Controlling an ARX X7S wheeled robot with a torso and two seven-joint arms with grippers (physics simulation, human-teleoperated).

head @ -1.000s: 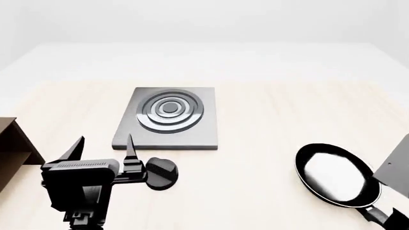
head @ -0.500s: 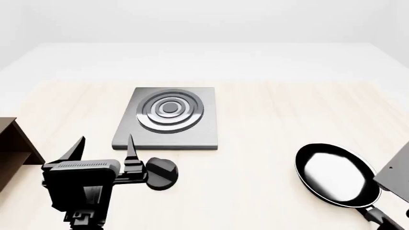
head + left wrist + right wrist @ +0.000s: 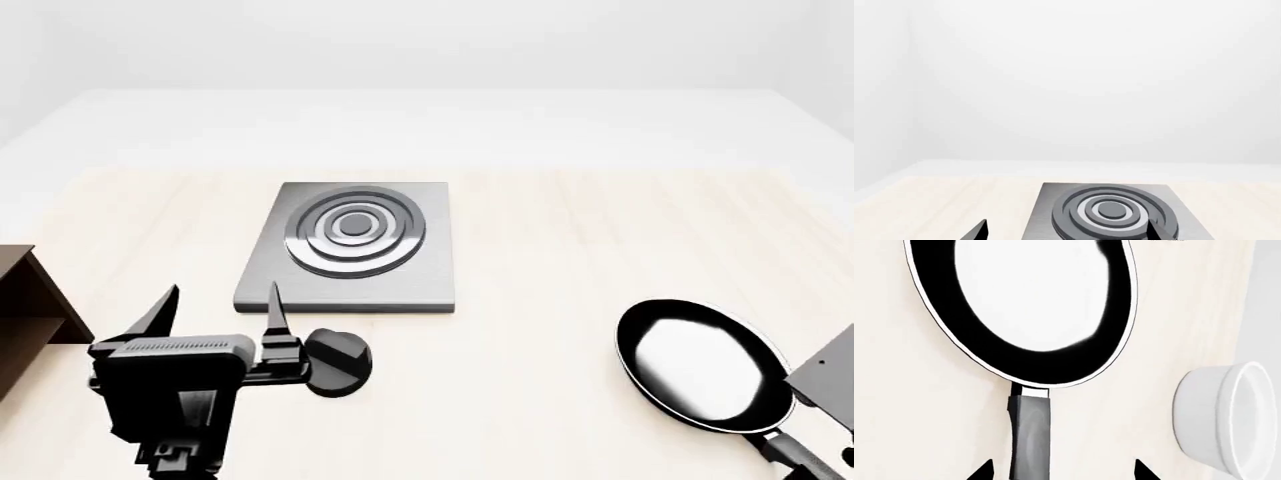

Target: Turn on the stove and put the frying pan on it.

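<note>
The stove (image 3: 350,245) is a flat grey plate with burner rings lying mid-table; it also shows in the left wrist view (image 3: 1111,212). Its round black knob (image 3: 338,362) lies apart, in front of it. My left gripper (image 3: 220,305) is open and empty, just left of the knob, its fingertips (image 3: 981,231) pointing toward the stove. The frying pan (image 3: 701,365) lies at the right front. In the right wrist view the pan (image 3: 1021,305) fills the frame and its handle (image 3: 1031,435) runs between the spread jaws of my open right gripper (image 3: 1062,474), nearer one finger.
A brown wooden shelf (image 3: 20,310) stands at the table's left edge. A white bowl (image 3: 1227,415) sits beside the pan's handle, near the table edge. My right arm (image 3: 827,375) shows at the lower right corner of the head view.
My right arm has drawn down toward the lower right corner of the head view, along the pan's handle. The left gripper, knob, stove and pan have not moved.
</note>
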